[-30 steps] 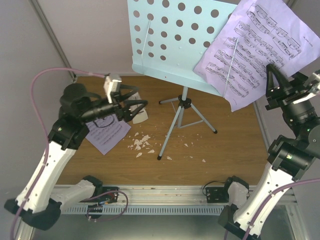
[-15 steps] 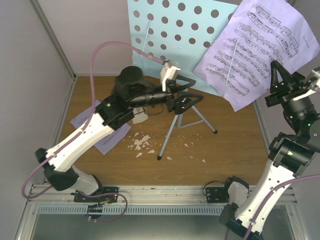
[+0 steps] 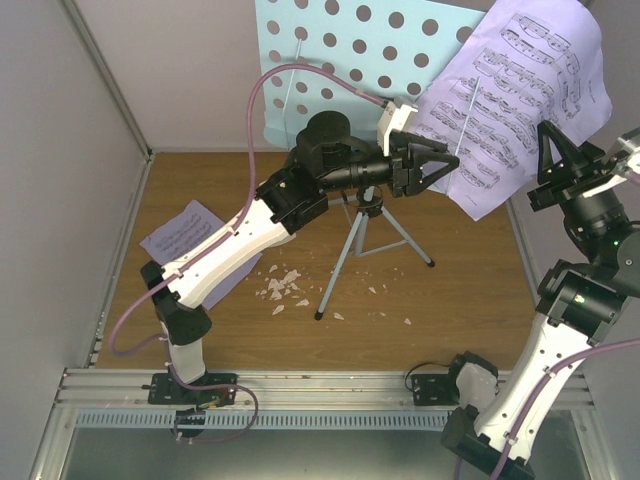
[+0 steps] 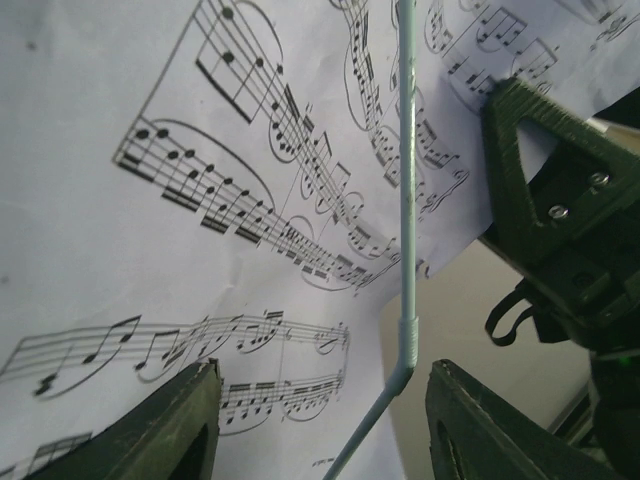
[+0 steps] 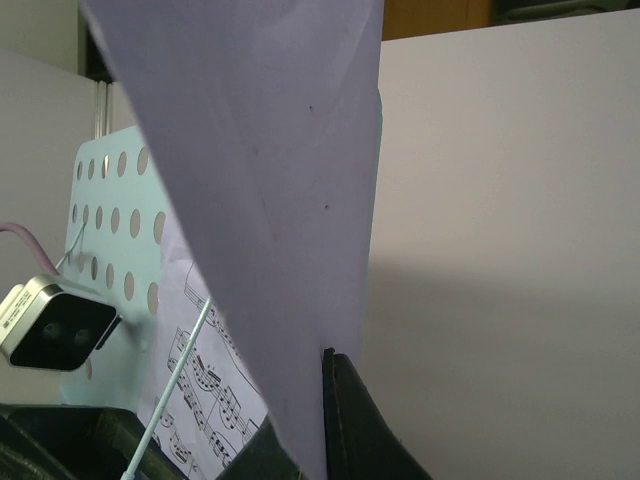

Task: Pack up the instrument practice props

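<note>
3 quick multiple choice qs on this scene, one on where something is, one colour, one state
1. Where is the sheet-music page that is off the stand? A on the table, left of the tripod legs; B taped to a wall; C on the rail.
2. The music stand has a plate that is: A red; B pale blue; C black.
3. The left tool is: A shut on a leg; B open at the clipped page; C lying on the wood.
Answers: 1 A, it lies flat on the wood; 2 B, plain from above; 3 B, its fingers stand apart, the stand's wire between.
</note>
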`<state>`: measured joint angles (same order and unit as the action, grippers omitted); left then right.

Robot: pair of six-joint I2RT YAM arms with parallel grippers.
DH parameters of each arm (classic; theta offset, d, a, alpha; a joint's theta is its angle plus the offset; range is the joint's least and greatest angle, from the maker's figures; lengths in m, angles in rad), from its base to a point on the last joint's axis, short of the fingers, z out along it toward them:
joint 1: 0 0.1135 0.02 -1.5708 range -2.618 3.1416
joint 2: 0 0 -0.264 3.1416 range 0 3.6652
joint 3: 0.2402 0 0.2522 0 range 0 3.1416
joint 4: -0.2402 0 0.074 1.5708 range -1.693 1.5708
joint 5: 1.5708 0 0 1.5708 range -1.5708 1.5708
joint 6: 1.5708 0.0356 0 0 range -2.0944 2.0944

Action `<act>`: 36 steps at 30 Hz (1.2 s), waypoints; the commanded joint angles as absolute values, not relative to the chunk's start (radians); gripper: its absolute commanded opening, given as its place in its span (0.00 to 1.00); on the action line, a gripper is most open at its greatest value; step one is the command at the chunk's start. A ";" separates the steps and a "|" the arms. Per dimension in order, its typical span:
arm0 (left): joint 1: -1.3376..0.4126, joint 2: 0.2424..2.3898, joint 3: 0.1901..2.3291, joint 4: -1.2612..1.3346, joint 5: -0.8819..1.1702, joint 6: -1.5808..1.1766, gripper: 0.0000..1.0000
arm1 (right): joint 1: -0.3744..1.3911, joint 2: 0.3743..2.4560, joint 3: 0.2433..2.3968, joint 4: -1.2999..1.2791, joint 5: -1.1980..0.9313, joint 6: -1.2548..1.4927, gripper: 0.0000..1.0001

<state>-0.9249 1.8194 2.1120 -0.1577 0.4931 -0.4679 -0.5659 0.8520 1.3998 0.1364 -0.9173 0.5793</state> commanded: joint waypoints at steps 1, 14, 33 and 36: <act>-0.933 1.842 2.159 -0.035 0.526 -0.516 0.55 | -0.551 0.857 1.390 0.160 -0.922 0.566 0.01; -0.946 1.908 2.244 0.049 0.577 -0.525 0.32 | -0.541 0.857 1.384 0.164 -0.923 0.568 0.00; -0.947 1.865 2.195 0.059 0.611 -0.382 0.00 | -0.540 0.826 1.467 -0.100 -0.465 0.546 0.00; -0.947 1.856 2.184 0.052 0.598 -0.380 0.00 | -0.540 0.810 1.512 -0.188 -0.252 0.534 0.00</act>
<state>-0.9371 1.9026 2.2024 0.0048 0.5907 -0.4042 -0.5442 0.8402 1.4479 -0.0376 -0.5869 0.5537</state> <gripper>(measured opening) 0.031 0.015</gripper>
